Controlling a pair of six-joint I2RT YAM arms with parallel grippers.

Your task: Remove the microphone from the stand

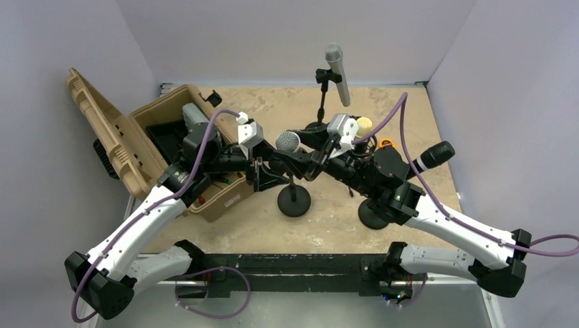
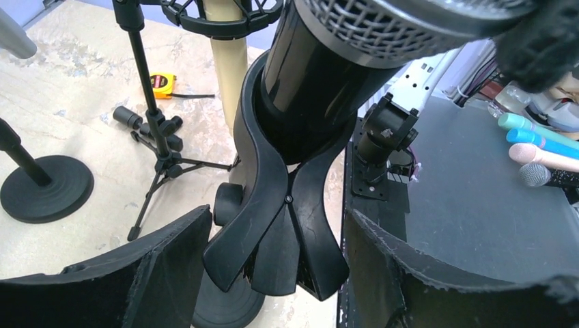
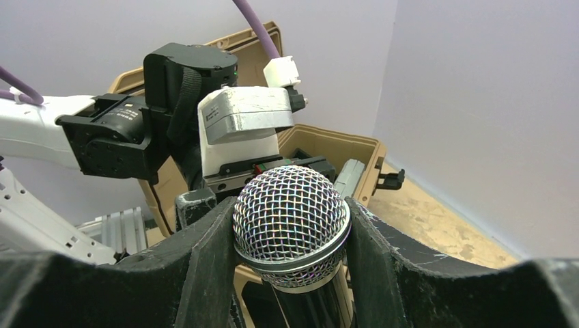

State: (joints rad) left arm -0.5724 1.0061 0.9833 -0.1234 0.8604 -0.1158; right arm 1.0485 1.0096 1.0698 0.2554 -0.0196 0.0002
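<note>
Microphone sits in the clip of its stand, right hand clamped on its mesh head, left hand part-open straddling the clip untouching, so pulling now likely tips the unbraced stand.

Pale lilac walls, mottled tan tabletop

The right end effector grips the microphone by its silver mesh head. Its two black padded fingers press on the grille's rim from either side, and the dark body drops out of view below. Just behind is the left arm, its white wrist housing above the mesh and a purple cable rising from it. Farther back, an open tan case sits on the sandy table near a lavender wall.
</note>
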